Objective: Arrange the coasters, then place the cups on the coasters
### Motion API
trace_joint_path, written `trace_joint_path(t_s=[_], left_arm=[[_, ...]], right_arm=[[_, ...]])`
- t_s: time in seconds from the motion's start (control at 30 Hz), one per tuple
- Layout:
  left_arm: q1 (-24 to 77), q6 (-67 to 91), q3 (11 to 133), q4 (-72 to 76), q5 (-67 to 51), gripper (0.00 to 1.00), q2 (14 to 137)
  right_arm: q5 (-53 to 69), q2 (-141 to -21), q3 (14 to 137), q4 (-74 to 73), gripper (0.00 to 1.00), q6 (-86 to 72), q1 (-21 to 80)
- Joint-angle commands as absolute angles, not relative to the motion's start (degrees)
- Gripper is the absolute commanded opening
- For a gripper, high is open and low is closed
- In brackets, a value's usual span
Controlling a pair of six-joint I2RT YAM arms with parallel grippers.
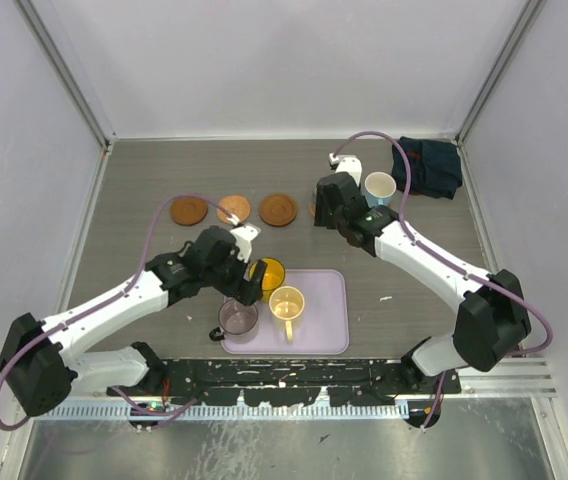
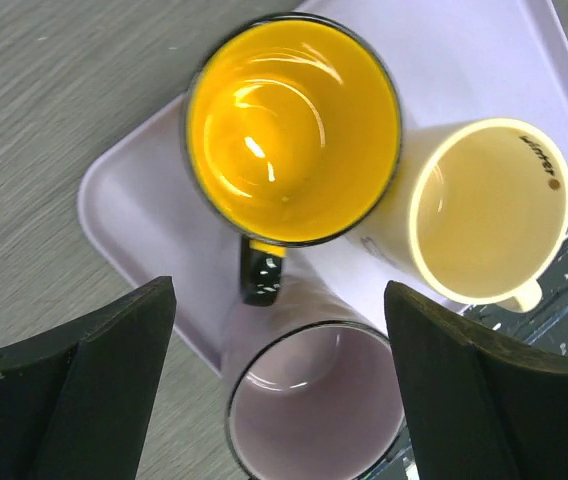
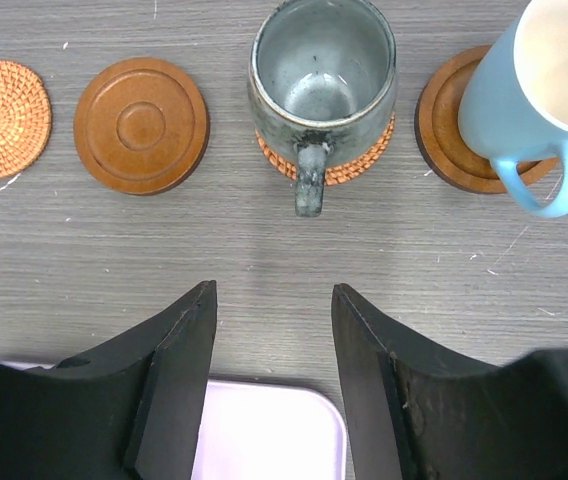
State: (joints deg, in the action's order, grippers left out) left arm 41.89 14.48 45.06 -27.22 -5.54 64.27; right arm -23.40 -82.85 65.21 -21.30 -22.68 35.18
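Observation:
Three cups stand on the lavender tray [image 2: 154, 250]: a yellow-orange cup [image 2: 294, 130], a cream cup [image 2: 489, 210] and a purplish-grey cup [image 2: 314, 400]. My left gripper [image 2: 279, 295] is open, its fingers above the yellow-orange cup's handle. In the right wrist view a grey-green cup [image 3: 322, 80] sits on a woven coaster [image 3: 364, 165], and a light blue cup [image 3: 544, 90] sits on a wooden coaster [image 3: 444, 120]. A wooden coaster [image 3: 141, 124] and a woven coaster [image 3: 4, 118] lie bare to the left. My right gripper [image 3: 274, 295] is open and empty, short of the grey-green cup's handle.
A dark blue cloth [image 1: 429, 165] lies crumpled at the back right. From above, the right arm [image 1: 414, 255] hides the grey-green cup. The tray's far corner [image 3: 264, 440] lies just under the right fingers. White walls close off the table.

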Motion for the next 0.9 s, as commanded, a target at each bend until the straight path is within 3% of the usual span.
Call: trace_joint_path(t_s=[0.0,0.37,0.77,0.87], left_arm=[[46.5,11.0,50.0,-32.2,-1.6,0.87,67.9],[48.6,11.8,50.9,-31.5,5.0,0.85,72.3],[48.6,11.1,48.9,-25.9,4.2,0.65,77.3],[48.6,11.2,48.7,-24.6,3.4,0.52,77.6]], right_arm=[[-23.4,-79.7,64.1,-19.1,0.55,-23.1,35.2],[-23.1,-77.8,61.8,-18.3,0.55,-22.8,35.2],[-21.7,-78.0,60.8,-18.1,0.54,-24.1,35.2],[-21.6,-78.1,60.7,-18.1,0.54,-24.2,35.2]])
